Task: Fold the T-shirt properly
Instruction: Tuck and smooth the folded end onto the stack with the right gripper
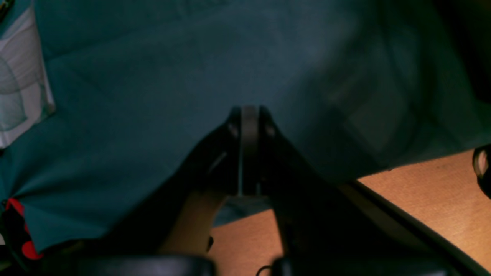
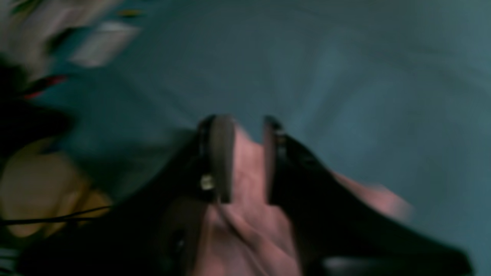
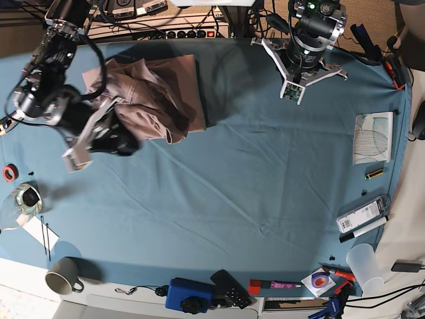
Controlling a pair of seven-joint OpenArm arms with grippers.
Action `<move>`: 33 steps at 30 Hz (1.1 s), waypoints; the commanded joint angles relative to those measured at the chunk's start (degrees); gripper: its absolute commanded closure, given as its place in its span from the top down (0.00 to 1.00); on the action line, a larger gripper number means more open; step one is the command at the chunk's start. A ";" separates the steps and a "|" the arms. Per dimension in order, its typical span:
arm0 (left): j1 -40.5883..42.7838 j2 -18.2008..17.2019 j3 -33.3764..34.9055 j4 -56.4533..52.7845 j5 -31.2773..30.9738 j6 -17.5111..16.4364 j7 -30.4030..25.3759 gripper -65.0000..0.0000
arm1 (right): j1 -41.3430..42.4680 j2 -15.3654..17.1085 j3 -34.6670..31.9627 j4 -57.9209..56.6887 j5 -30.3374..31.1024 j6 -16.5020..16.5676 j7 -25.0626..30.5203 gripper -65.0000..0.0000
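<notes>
Nearest the camera in the base view, the front edge of the tabletop [image 3: 219, 219] carries only clutter: a grey mug [image 3: 62, 276], a blue box [image 3: 188, 296] and a remote [image 3: 231, 288], all well apart from the work, so the middle of the teal cover is free to lay cloth on.

Further in on that view's left, the right tool [image 3: 113, 141] is moving well above the near edge of the T-shirt [image 3: 156, 93]. The right wrist view, though blurred, shows pink cloth bunched beyond the 2 pads of the right tool [image 2: 243, 153], which stand a little apart and are still closing: it is not yet grasping the T-shirt. The next grip will probably be at an edge or sleeve, taken so the crumpled heap can be dragged out flat; which part exactly I cannot tell.

The T-shirt itself lies rumpled and partly doubled over at the far left of the tabletop, not yet spread, so folding looks barely begun.

Farthest back, the left tool [image 1: 249, 115] is clenched on nothing and hangs over bare cover near the far edge, seemingly parked clear of the garment while 1 arm works.
</notes>
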 commanded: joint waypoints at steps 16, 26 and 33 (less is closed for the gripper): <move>0.02 0.13 0.04 0.92 0.22 0.20 -1.22 0.00 | -10.05 2.01 3.78 -0.57 -13.97 0.08 1.68 0.00; -0.28 0.13 0.04 0.92 0.22 0.20 -1.25 0.00 | -10.47 2.03 -16.11 -0.76 4.35 0.08 1.21 0.00; -0.28 0.13 0.04 0.92 0.24 0.20 -1.27 0.00 | -9.42 2.01 -20.48 -0.68 10.45 0.08 1.21 0.00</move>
